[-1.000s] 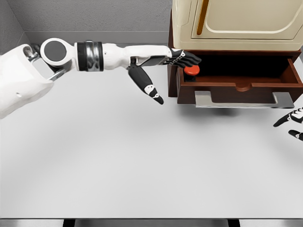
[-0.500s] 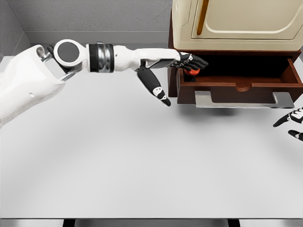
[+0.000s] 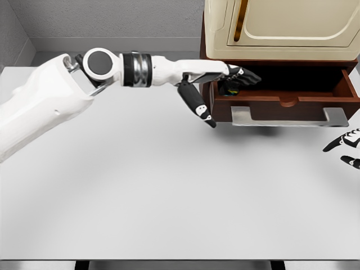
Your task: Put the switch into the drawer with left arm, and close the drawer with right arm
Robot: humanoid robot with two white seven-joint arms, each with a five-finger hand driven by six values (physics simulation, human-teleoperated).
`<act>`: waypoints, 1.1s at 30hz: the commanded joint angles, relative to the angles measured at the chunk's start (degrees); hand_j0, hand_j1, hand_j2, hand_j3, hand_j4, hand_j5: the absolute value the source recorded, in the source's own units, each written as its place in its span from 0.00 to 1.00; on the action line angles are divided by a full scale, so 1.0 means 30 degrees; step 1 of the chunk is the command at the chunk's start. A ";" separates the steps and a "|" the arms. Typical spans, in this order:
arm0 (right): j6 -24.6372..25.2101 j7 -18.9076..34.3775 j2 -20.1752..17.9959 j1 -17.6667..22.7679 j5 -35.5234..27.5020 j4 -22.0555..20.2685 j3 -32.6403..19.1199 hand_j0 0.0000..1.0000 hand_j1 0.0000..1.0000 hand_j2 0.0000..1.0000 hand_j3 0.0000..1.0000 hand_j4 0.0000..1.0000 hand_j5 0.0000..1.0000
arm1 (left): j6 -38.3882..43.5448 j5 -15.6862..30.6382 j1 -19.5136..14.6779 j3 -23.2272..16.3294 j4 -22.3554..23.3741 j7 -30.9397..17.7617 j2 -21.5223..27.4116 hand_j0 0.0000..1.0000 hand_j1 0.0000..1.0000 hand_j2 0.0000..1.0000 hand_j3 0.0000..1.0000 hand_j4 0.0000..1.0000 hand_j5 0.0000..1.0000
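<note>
The brown wooden drawer (image 3: 292, 102) stands pulled out at the upper right, a grey handle (image 3: 289, 117) on its front. My left arm stretches in from the left, and my left hand (image 3: 236, 75) lies flat over the drawer's left end, fingers reaching inside and thumb (image 3: 197, 104) hanging down outside the front. It looks open. Under those fingers only a dark bit of the switch (image 3: 229, 88) shows inside the drawer; its red top is hidden. At the right edge, my right hand (image 3: 344, 148) hovers below the drawer with its fingers spread and nothing in it.
A cream cabinet (image 3: 281, 28) sits directly on top of the drawer's housing. The white table (image 3: 169, 191) spreads out below, and grey walls close off the back and the left.
My left arm has pushed further right, carrying the fingers deeper into the drawer. The red top of the switch, visible earlier, is now covered. The right hand has stayed put.
</note>
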 commanded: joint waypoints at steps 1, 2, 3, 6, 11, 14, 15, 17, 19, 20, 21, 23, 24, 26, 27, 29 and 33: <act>0.0057 -0.0007 -0.0017 0.0000 -0.0137 -0.0007 0.0002 0.58 0.58 0.58 0.58 0.58 0.58 | 0.0173 -0.0034 0.0000 -0.0008 0.0000 -0.0007 -0.0221 1.00 1.00 1.00 1.00 1.00 1.00; 0.0057 -0.0007 -0.0017 0.0000 -0.0137 -0.0007 0.0002 0.58 0.58 0.58 0.58 0.58 0.58 | 0.0379 -0.0063 -0.0029 -0.0008 -0.0030 -0.0007 -0.0279 1.00 1.00 1.00 1.00 1.00 1.00; 0.0057 -0.0007 -0.0017 0.0000 -0.0137 -0.0007 0.0002 0.58 0.58 0.58 0.58 0.58 0.58 | 0.0379 -0.0063 -0.0030 -0.0008 0.0000 -0.0007 -0.0309 1.00 1.00 1.00 1.00 1.00 1.00; 0.0057 -0.0007 -0.0017 -0.0059 -0.0166 -0.0007 0.0002 0.58 0.58 0.58 0.58 0.58 0.58 | 0.0438 -0.0121 -0.0059 -0.0008 -0.0059 -0.0007 -0.0396 1.00 1.00 1.00 1.00 1.00 1.00; 0.0057 -0.0007 -0.0017 -0.0117 -0.0166 -0.0007 0.0002 0.58 0.58 0.58 0.58 0.58 0.58 | 0.1024 -0.1206 -0.0323 -0.0008 -0.0206 -0.0007 -0.0953 1.00 1.00 1.00 1.00 1.00 1.00; 0.0057 -0.0007 -0.0017 -0.0146 -0.0195 -0.0007 0.0002 0.58 0.58 0.58 0.58 0.58 0.58 | 0.1492 -0.1147 -0.0732 0.0109 -0.0557 -0.0007 -0.1305 1.00 1.00 1.00 1.00 1.00 1.00; 0.0057 -0.0007 -0.0017 -0.0146 -0.0195 -0.0007 0.0031 0.58 0.58 0.58 0.58 0.58 0.58 | 0.1756 -0.1147 -0.0908 0.0168 -0.0645 -0.0007 -0.1334 1.00 1.00 1.00 1.00 1.00 1.00; 0.0057 -0.0007 -0.0017 -0.0146 -0.0195 -0.0007 0.0031 0.58 0.58 0.58 0.58 0.58 0.58 | 0.1932 -0.1147 -0.1026 0.0168 -0.0645 -0.0007 -0.1685 1.00 1.00 1.00 1.00 1.00 1.00; 0.0057 -0.0007 -0.0017 -0.0146 -0.0195 -0.0007 0.0031 0.57 0.57 0.57 0.57 0.57 0.57 | 0.1961 -0.1147 -0.1084 0.0168 -0.0616 -0.0007 -0.1744 1.00 1.00 1.00 1.00 1.00 1.00; 0.0057 -0.0007 -0.0017 -0.0146 -0.0195 -0.0007 0.0031 0.57 0.57 0.57 0.57 0.57 0.57 | 0.1961 -0.1147 -0.1114 0.0168 -0.0616 -0.0007 -0.1803 1.00 1.00 1.00 1.00 1.00 1.00; 0.0057 -0.0007 -0.0046 -0.0146 -0.0195 -0.0007 0.0031 0.57 0.57 0.57 0.57 0.57 0.57 | 0.1961 -0.1118 -0.1172 0.0168 -0.0616 -0.0007 -0.1803 1.00 1.00 1.00 1.00 1.00 1.00; 0.0057 -0.0007 -0.0047 -0.0410 -0.0195 -0.0007 0.0442 0.57 0.57 0.57 0.57 0.57 0.57 | 0.1903 -0.0767 -0.1612 0.0285 -0.2225 -0.0007 -0.1569 1.00 1.00 1.00 1.00 1.00 1.00; 0.0057 -0.0007 -0.0047 -0.0439 -0.0195 -0.0007 0.0500 0.56 0.56 0.56 0.56 0.56 0.56 | 0.1874 -0.0620 -0.1641 0.0519 -0.3484 -0.0007 -0.1277 1.00 1.00 1.00 1.00 1.00 1.00; 0.0057 -0.0007 -0.0047 -0.0527 -0.0195 -0.0007 0.0500 0.54 0.54 0.54 0.54 0.54 0.54 | 0.1581 -0.0064 -0.1670 0.1075 -0.5974 -0.0007 -0.0223 1.00 1.00 1.00 1.00 1.00 1.00; 0.0057 -0.0007 -0.0047 -0.0557 -0.0195 -0.0007 0.0529 0.53 0.53 0.53 0.53 0.53 0.53 | 0.1464 0.0463 -0.1641 0.1573 -0.7760 -0.0007 0.1387 1.00 1.00 1.00 1.00 1.00 1.00; 0.0057 -0.0007 -0.0047 -0.0674 -0.0195 -0.0007 0.0822 0.53 0.53 0.53 0.53 0.53 0.53 | -0.2019 0.2982 -0.1612 0.2277 -0.8702 -0.0007 0.5518 1.00 1.00 1.00 1.00 1.00 1.00; 0.0057 -0.0007 -0.0047 -0.0762 -0.0195 -0.0007 0.0822 0.51 0.51 0.51 0.51 0.51 0.51 | -0.7119 0.4947 0.0730 0.2307 -0.8673 -0.0007 1.2579 1.00 1.00 1.00 1.00 1.00 1.00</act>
